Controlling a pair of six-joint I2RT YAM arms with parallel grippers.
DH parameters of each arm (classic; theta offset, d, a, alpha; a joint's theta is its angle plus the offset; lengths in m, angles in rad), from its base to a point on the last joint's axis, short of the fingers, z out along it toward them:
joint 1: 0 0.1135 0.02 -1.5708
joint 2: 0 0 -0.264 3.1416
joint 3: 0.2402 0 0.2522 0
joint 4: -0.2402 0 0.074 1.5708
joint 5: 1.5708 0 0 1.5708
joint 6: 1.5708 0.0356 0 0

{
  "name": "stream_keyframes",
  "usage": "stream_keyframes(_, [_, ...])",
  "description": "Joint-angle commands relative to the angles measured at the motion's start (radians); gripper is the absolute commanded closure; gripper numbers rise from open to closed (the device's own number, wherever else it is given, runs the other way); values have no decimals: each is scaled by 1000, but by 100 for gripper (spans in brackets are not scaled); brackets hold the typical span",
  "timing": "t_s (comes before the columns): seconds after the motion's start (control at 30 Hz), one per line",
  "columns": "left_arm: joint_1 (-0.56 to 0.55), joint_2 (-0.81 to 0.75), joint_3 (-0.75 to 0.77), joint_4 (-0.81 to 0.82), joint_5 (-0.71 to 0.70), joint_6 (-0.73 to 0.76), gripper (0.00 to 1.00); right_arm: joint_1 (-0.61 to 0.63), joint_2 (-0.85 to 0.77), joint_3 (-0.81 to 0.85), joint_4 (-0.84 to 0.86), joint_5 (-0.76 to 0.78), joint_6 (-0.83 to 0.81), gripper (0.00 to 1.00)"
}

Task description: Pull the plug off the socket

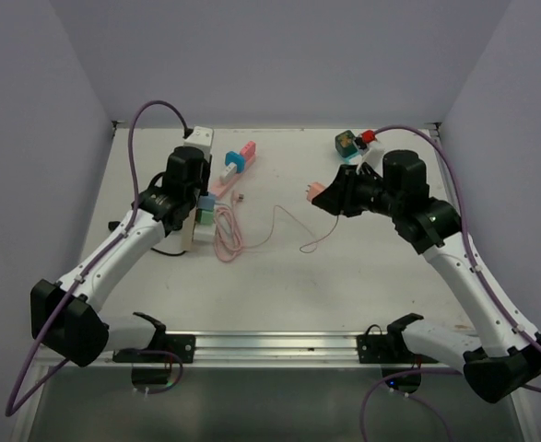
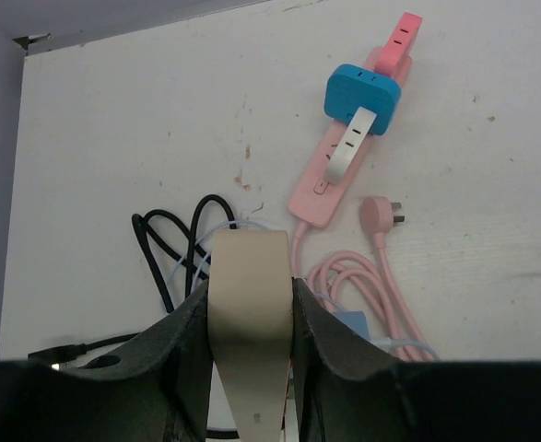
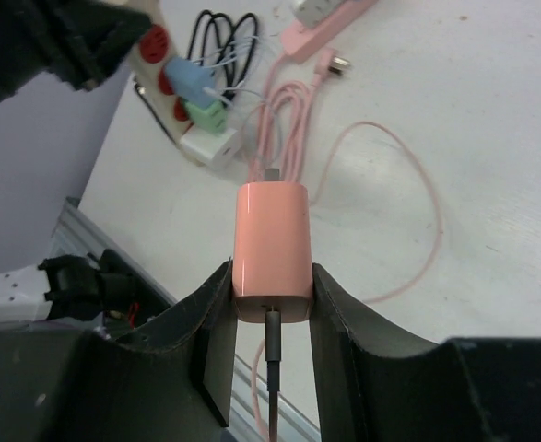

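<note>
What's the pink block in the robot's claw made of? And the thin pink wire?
The pink block looks like hard plastic with a smooth, slightly matte finish: even colour, rounded corners. The thin pink wire seems coated in soft, rubbery plastic, since it lies in loose curves.

Up top, the long white plastic power strip (image 1: 202,140) on the left is mostly buried under the black-and-white left arm (image 1: 127,239). The green-and-red object (image 1: 348,143) far right is too small to make out. Left wrist cam: that strip's near end gets cut off, and a pale blue plastic plug (image 2: 350,322) half hides behind the left gripper (image 2: 249,287). Right wrist cam: the thin dark cable (image 3: 271,354) below the pink rounded charger block (image 3: 270,244) drops off the near edge.
</note>
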Motion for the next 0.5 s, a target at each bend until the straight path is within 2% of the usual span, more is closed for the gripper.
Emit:
stream_keyframes(0.0, [-3,-100,82,5,40,-38,100,-42,25,-33,-19,132,-18,100])
stream_keyframes(0.07, [-3,-121,92,-24,62,-63,100,-68,49,-69,-17,187,-12,100])
stream_keyframes(0.17, [-3,-172,92,-56,105,-92,100,-120,123,-134,15,179,18,100])
stream_keyframes(0.27, [-3,-207,92,-90,143,-121,100,-166,186,-229,118,100,67,100])
stream_keyframes(0.47, [-3,-264,51,-110,250,-173,100,-202,312,-351,329,-2,136,91])
